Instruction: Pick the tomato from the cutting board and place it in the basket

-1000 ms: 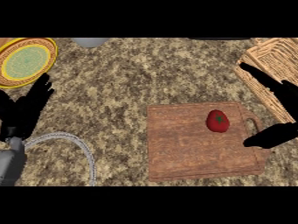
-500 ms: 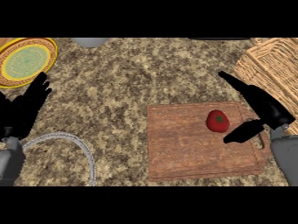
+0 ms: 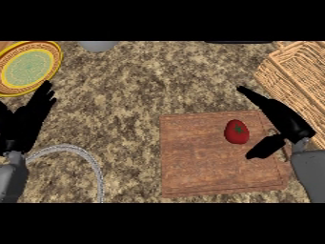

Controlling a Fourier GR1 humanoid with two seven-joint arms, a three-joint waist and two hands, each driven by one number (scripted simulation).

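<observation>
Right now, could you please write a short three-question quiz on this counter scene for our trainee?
1. True or false: the tomato lies on the cutting board.
2. Which hand is beside the tomato: A) left hand, B) right hand?
3. Fill in: the basket sits at the view's ____ edge.

Key: 1 true; 2 B, open, not touching it; 3 right.

Tomato (image 3: 237, 131) on cutting board (image 3: 218, 155); right hand (image 3: 281, 123) open just beside, seemingly not touching.
</observation>
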